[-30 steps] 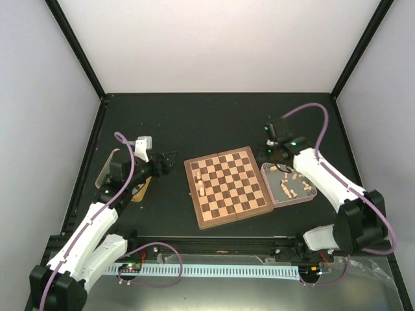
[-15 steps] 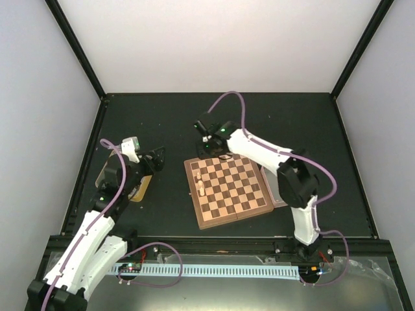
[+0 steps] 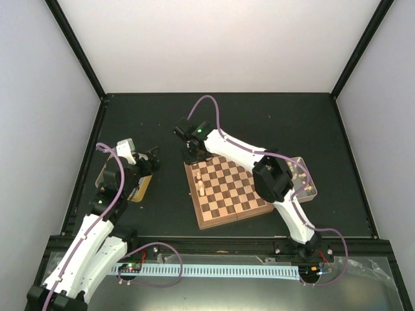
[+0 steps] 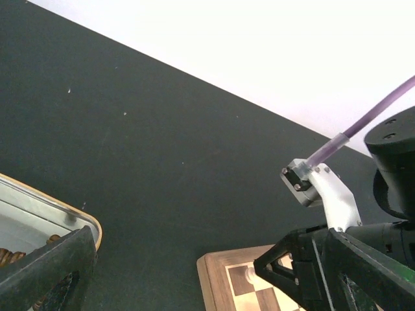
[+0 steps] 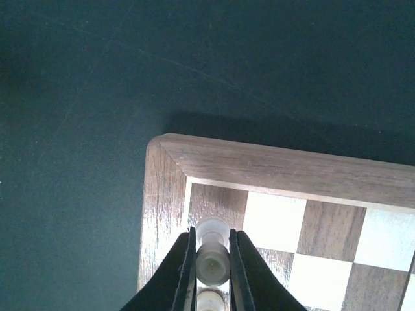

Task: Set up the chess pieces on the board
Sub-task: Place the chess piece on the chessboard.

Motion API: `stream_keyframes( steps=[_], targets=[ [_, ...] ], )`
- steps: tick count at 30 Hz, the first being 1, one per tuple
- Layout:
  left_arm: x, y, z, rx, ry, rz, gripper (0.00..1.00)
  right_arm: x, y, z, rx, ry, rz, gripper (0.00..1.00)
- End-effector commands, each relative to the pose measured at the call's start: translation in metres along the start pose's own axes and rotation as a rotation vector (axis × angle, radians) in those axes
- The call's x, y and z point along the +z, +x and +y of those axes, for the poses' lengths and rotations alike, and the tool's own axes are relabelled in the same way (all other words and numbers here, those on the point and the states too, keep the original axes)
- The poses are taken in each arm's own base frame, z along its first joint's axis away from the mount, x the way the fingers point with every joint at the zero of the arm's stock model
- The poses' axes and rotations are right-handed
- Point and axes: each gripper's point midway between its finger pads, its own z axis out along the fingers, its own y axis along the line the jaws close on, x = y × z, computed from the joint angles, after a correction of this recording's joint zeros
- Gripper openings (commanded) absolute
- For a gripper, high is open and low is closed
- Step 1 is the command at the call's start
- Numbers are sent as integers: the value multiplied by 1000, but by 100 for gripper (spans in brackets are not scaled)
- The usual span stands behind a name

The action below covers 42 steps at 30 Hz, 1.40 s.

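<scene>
The board (image 3: 228,189) lies at the table's centre, with two pale chess pieces (image 3: 201,188) standing on its left side. My right gripper (image 3: 192,154) reaches over the board's far-left corner (image 5: 170,170). It is shut on a pale chess piece (image 5: 213,254) held upright just over the dark corner square, and a second pale piece (image 5: 211,302) shows right below it. My left gripper (image 3: 152,161) hangs open and empty left of the board. In the left wrist view its fingers (image 4: 47,271) stand wide apart, and the board corner (image 4: 217,280) with the pale piece (image 4: 248,277) shows between them.
A clear tray (image 3: 307,190) with several pale pieces sits right of the board, partly behind my right arm. A gold tin (image 3: 140,190) holding dark pieces lies under my left arm, its rim (image 4: 76,215) near the left finger. Black frame rails bound the table.
My right arm has swung from the tray across the board to its far-left corner, carrying the pale piece. My left gripper drew back slightly to the left.
</scene>
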Motion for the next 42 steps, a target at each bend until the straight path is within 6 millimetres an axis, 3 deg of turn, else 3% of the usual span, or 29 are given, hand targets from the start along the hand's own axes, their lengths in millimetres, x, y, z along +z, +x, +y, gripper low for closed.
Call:
stream_keyframes(
  steps=[1,19,42],
  targets=[
    [-1,-3,2,22,-17,-11,97,-1,2,-1,-32,114,13,10],
    [-6,-11,1,45,-19,-44,98,10,4,-1,-57,183,43,20],
    [-5,-10,0,49,-16,-35,98,7,0,3,-39,124,42,19]
  ],
)
